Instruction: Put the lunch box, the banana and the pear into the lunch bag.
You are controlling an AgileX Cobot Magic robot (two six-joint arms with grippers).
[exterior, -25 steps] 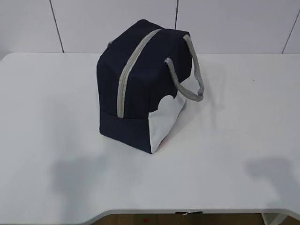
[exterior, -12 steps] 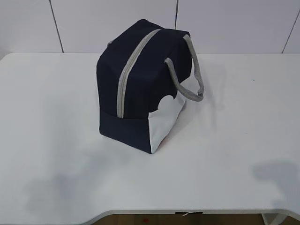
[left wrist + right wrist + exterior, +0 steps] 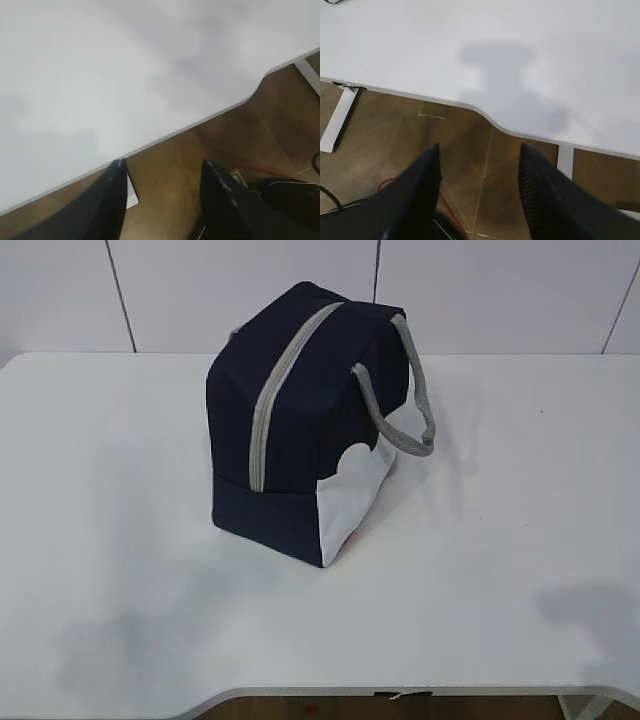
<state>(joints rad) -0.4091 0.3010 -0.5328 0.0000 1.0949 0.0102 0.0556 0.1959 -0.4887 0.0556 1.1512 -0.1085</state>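
The navy-blue lunch bag (image 3: 300,430) stands on the white table (image 3: 120,440) in the exterior view, a little left of centre, with its grey zipper (image 3: 285,375) shut along the top and its grey handles hanging to the right. The lunch box, the banana and the pear are out of view. Neither arm shows in the exterior view. In the left wrist view my left gripper (image 3: 162,165) is open and empty over the table's front edge. In the right wrist view my right gripper (image 3: 479,149) is open and empty, off the table's front edge above the floor.
The table's front edge has a curved cut-out (image 3: 300,695). Wood floor (image 3: 470,165), a red cable (image 3: 255,169) and white table legs (image 3: 337,122) lie below the edge. A white panelled wall (image 3: 480,290) stands behind the table.
The shadows on the table's near left and near right have shifted toward the front edge and sides. The bag has not moved.
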